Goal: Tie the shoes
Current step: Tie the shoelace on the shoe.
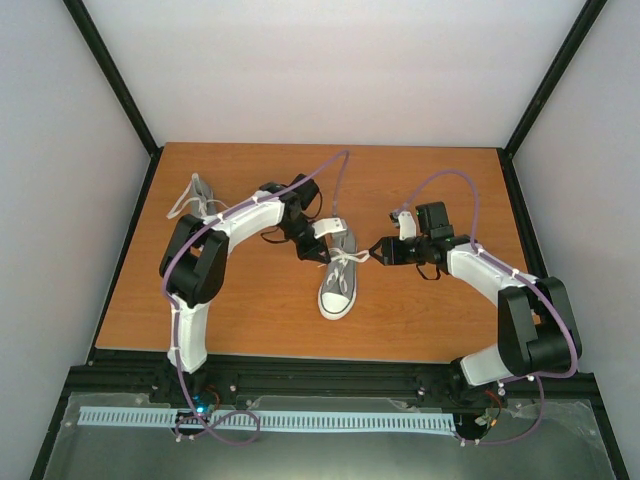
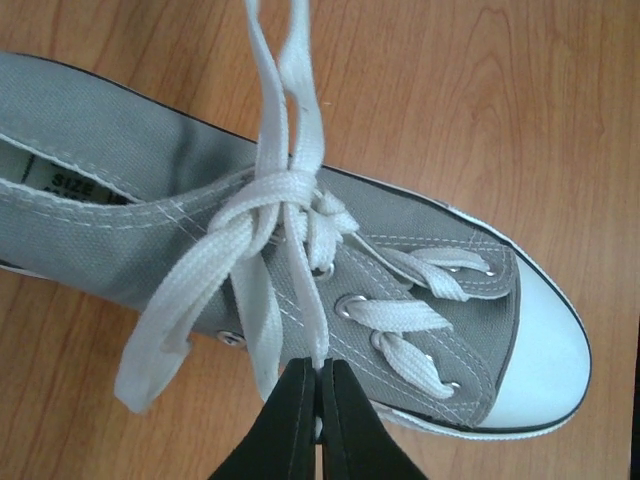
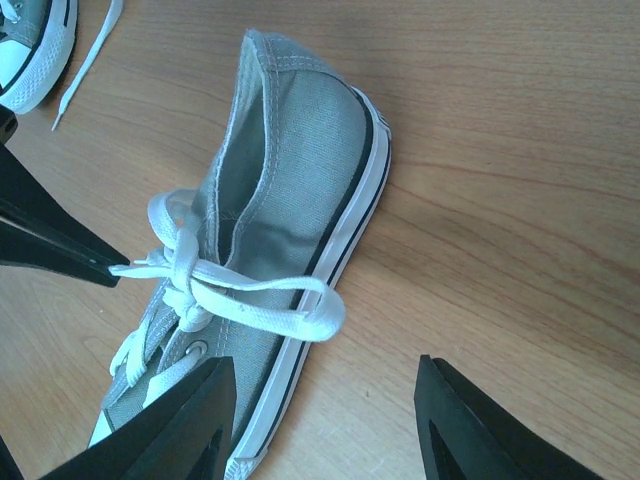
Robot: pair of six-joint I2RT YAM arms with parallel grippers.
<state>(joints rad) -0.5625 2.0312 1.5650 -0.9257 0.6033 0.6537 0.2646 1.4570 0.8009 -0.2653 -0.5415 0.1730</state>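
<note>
Shoe mid-table; left fingers pinch lace; right fingers spread alongside; second shoe far left.

One grey sneaker lies mid-frame, toe pointing down-frame, white laces loosely knotted; its mate lies upper left.

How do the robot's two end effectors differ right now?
The left end effector is shut, pinching a white lace of the grey shoe; the right end effector is open, holding nothing. The left sits on one side of the shoe, the right on the other. Both have black fingers.
</note>
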